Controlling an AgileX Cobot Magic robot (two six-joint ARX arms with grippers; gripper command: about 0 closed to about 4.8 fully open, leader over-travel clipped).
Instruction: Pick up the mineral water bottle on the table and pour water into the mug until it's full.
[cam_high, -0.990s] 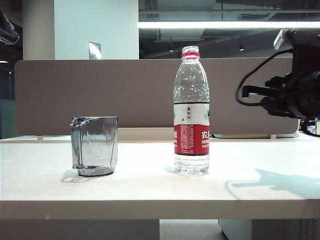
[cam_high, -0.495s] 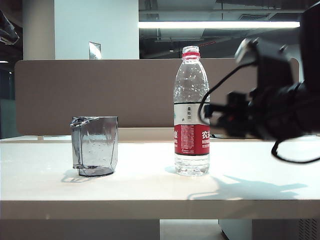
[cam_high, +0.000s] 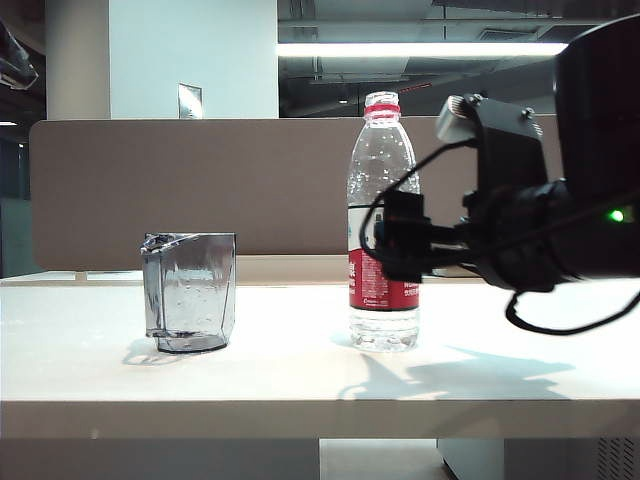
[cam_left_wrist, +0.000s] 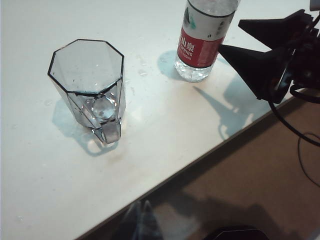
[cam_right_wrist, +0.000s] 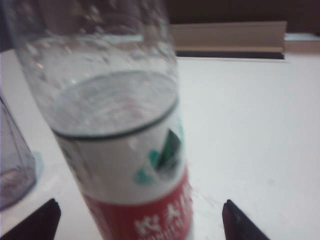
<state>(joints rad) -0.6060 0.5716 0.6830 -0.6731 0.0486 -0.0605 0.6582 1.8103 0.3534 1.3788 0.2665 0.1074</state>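
Right end effector (cam_high: 392, 250) (now spread) at mineral water bottle (cam_high: 382, 225).

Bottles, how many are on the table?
1. The bottle stands on the table, to the right of the mug in the exterior view, with the right end effector beside it.

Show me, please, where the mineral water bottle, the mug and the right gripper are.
mineral water bottle (cam_high: 378, 275), exterior view, on its red label.
mug (cam_high: 190, 290), exterior view, on its grey front wall.
right gripper (cam_right_wrist: 140, 220), right wrist view, midway between its dark fingertips.
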